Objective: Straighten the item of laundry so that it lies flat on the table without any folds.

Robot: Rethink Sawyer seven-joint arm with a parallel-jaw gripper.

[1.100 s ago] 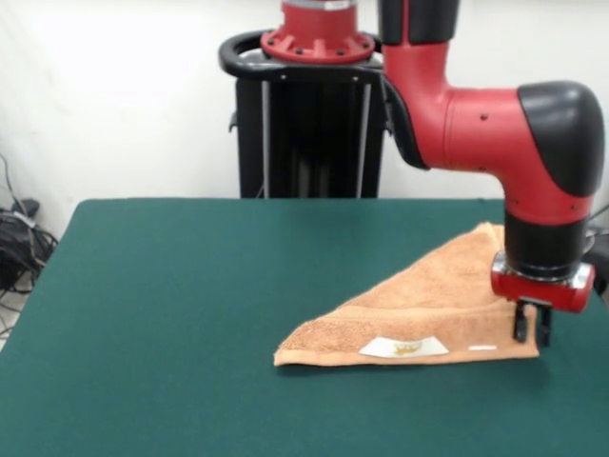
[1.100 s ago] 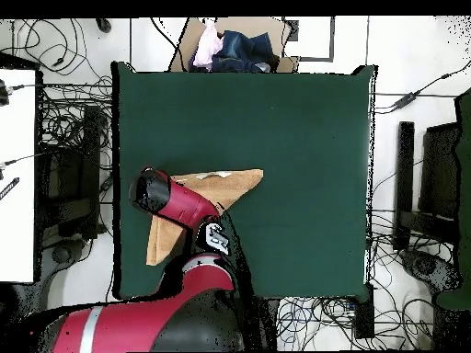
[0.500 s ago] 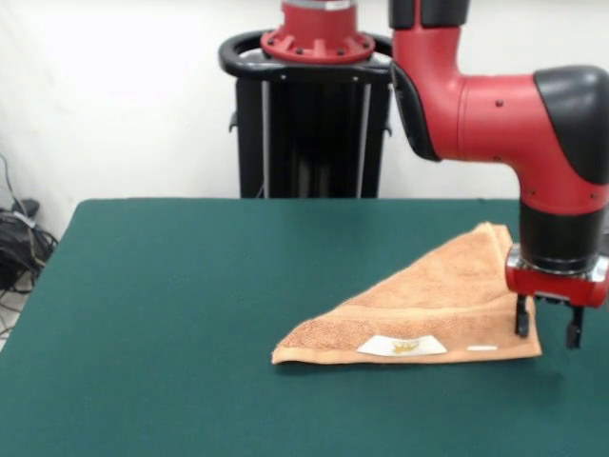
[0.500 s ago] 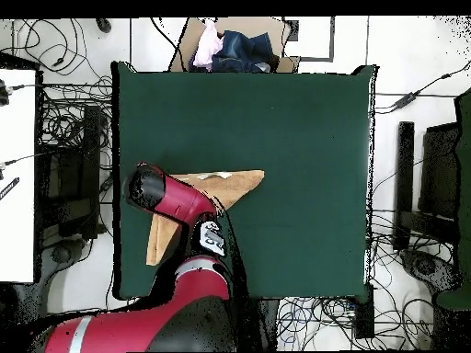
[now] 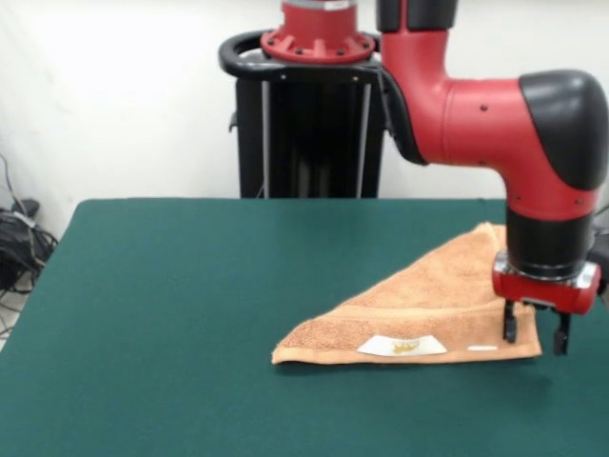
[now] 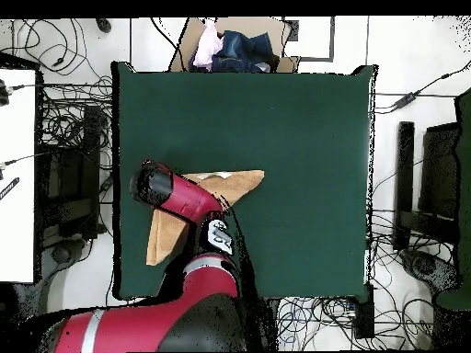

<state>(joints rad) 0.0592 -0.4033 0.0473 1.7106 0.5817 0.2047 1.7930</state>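
A: Peach terry towel is folded into a triangle on the green counter, toward the front view's right side, white label along the near edge.

B: And the end effector?

A: Fingers spread, empty, straddling the right corner of the fold.

B: Risk?

A: It could pinch both layers together, so lifting would drag the whole towel instead of opening it.
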